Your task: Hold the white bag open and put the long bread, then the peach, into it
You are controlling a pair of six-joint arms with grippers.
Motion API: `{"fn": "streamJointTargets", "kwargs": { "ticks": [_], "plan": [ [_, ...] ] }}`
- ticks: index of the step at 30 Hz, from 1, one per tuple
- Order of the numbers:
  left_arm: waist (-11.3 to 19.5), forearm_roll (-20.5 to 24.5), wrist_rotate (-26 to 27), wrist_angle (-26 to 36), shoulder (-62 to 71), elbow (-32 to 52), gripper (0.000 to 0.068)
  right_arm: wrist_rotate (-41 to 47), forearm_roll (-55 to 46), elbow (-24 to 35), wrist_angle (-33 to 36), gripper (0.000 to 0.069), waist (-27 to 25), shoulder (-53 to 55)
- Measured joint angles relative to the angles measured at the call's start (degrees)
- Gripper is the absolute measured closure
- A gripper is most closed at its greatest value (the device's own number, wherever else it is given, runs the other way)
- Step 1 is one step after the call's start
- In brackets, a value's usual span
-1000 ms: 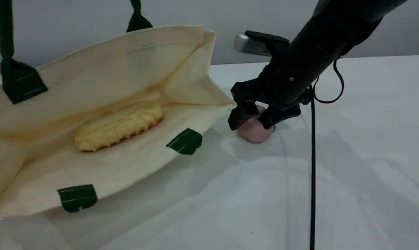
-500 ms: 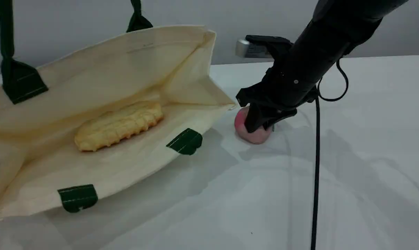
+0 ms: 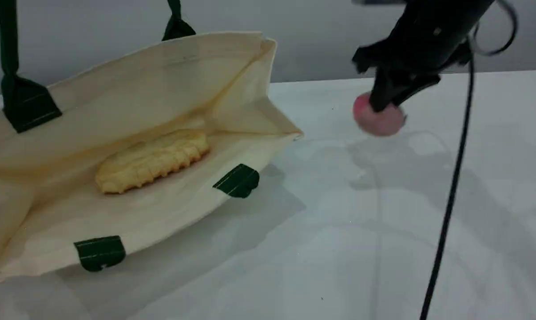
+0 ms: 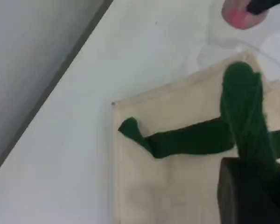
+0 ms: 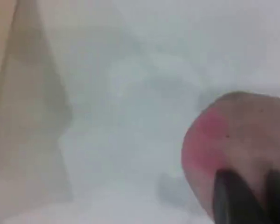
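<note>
**Peach in the air, bread in the bag**

At the far left of the scene view, the white bag [image 3: 161,80] lies on its side on the counter [image 3: 339,249] with its mouth gaping toward the camera. Its upper wall is held up by the green strap handle [image 3: 5,44], which runs out past the top edge. In the left wrist view the same strap [image 4: 242,107] rises into the dark left fingers [image 4: 247,196], which are clenched on it. The long bread [image 3: 152,160] rests inside the bag on the lower wall, slanting up to the right, near the middle of the opening. Two green stitched patches [image 3: 236,180] sit along the lower rim in front of it.

To the right of the bag, and apart from its right edge, the peach [image 3: 381,122] hangs clear of the counter, with its shadow on the white surface below. The right fingers [image 3: 380,95] come down from the top and grasp it from above. The right wrist view shows one fingertip [image 5: 231,198] pressed against the fruit's pink skin [image 5: 242,135], beside its redder patch. A black cable [image 3: 450,200] drops from the right arm to the bottom edge.
</note>
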Motion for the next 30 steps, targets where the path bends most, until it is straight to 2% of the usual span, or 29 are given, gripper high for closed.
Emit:
{"fn": "streamJointTargets", "kwargs": {
  "ticks": [8, 15, 21, 30],
  "plan": [
    [0.0, -0.52, 0.3, 0.0, 0.0, 0.0, 0.0587, 0.72, 1.27, 11.42, -5.2, 0.0591, 0.11, -13.21],
    [0.0, -4.57, 1.06, 0.0, 0.0, 0.0, 0.0587, -1.35, 5.09, 24.04, -9.5, 0.0595, 1.72, -26.61],
    [0.0, -4.85, 1.06, 0.0, 0.0, 0.0, 0.0587, -1.35, 7.41, 31.82, -12.78, 0.0595, 8.62, -36.09],
    [-0.05, -8.32, 1.01, 0.0, 0.0, 0.0, 0.0587, -0.82, 9.56, 32.5, -18.19, 0.0595, 23.16, -36.54]
  ]
}}
